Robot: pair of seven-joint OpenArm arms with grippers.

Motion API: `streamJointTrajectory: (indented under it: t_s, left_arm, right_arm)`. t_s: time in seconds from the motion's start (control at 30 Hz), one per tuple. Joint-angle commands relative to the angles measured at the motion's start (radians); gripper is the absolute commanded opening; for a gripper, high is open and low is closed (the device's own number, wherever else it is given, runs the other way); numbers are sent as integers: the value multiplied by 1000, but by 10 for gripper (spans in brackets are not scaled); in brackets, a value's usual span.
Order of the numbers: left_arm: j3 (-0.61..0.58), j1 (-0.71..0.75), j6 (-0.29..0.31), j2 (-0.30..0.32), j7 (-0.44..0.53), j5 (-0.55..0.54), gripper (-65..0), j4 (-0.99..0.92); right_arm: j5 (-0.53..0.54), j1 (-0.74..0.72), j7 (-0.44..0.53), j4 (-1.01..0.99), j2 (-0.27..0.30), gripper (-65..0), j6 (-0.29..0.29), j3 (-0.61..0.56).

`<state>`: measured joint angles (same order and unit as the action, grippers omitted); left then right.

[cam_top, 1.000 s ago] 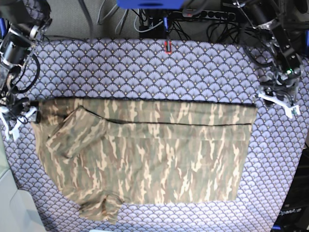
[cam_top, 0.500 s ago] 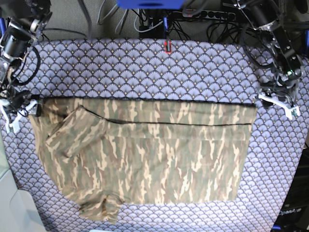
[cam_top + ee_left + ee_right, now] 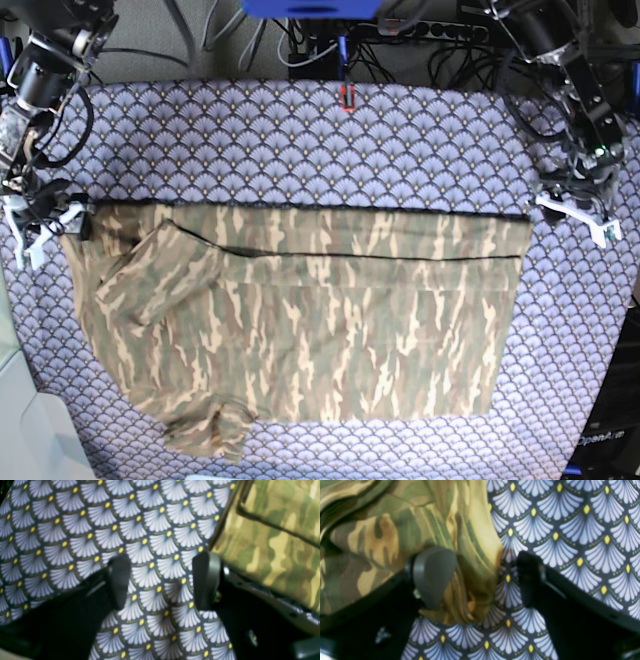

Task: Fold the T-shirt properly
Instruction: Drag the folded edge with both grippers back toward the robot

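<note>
Two tools gape: left [image 3: 161, 581] over tablecloth [image 3: 300, 140], right [image 3: 480, 577] straddling T-shirt [image 3: 300, 320] edge.

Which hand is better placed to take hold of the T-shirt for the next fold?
Probably the right hand: open, a bunched T-shirt corner sits between its fingers. The left hand, open too, straddles only tablecloth.

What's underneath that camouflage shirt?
The T-shirt lies flat on a purple fan-patterned tablecloth, which shows all around it. Whatever sits directly beneath the shirt, or beneath the cloth, is covered.
</note>
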<state>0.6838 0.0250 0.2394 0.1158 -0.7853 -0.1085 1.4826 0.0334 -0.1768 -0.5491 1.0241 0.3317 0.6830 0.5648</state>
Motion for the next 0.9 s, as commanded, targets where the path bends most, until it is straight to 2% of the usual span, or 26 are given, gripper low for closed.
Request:
streamJointTrajectory:
  t_s: [0.0,0.23,0.87]
  left_arm:
    - [-2,-27,2,14,22,-7,-262,16]
    - [-2,-32,2,8,22,-7,-262,14]
    - [-3,-50,2,6,22,-7,-261,-49]
  right_arm:
    - [-13,-2,-55,-3,-9,-289,15,-4]
    - [-13,-3,-47,-1,-10,-650,15,-4]
    - [-14,-62,-55,0,60,-650,15,-4]
